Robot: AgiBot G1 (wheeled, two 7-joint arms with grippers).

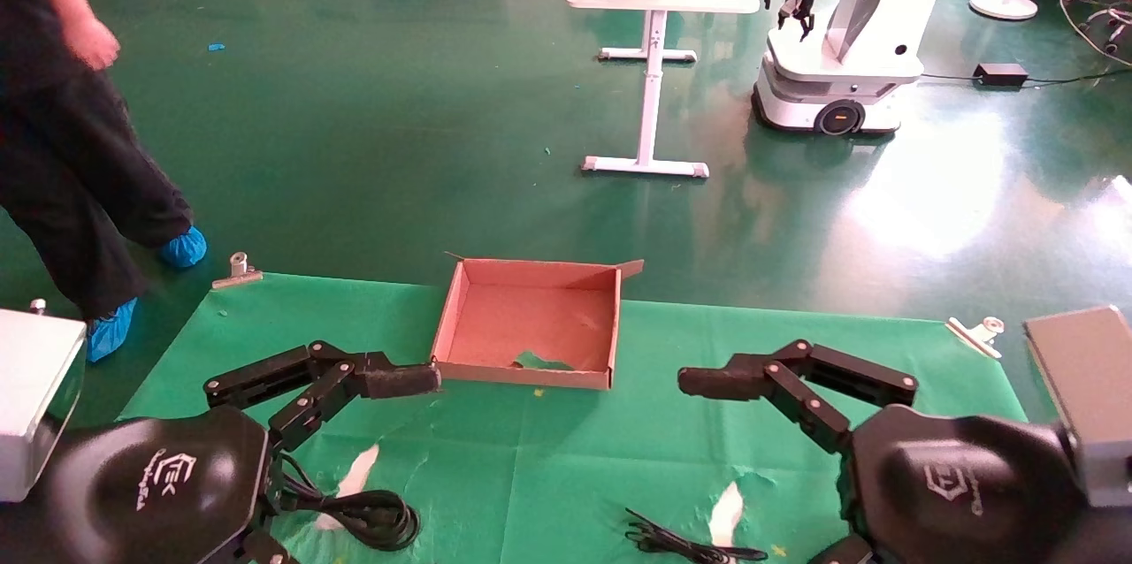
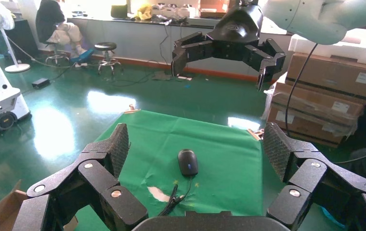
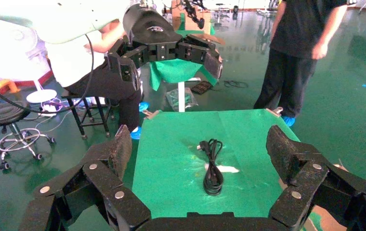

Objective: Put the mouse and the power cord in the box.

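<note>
The desk [image 1: 548,458] with its green cloth carries all; both hands hover over its near part, pointing inward toward each other. The box [image 1: 531,323] stands beyond and between the hands, w/ its near left corner just beside the tip of the left hand [image 1: 389,380]. It holds nothing yet; its floor is torn near the front wall.

Left hand is released, fingers spread, grasping nothing. Right hand [image 1: 716,382] is also released and vacant.

The power cord [image 1: 371,515] lies coiled under and behind the left hand, about midway between the desk's front and back edges. The mouse [image 2: 188,161] lies below the right hand, its thin wire [image 1: 681,542] trailing left toward the desk's middle.

Risks, in my judgement: the thin wire may drag or snag on the torn cloth; the cord's loops may hang over the low box wall; a reaching hand may push the light box away. Open room is good between the hands, and both things are about midway between the front and back edges.
</note>
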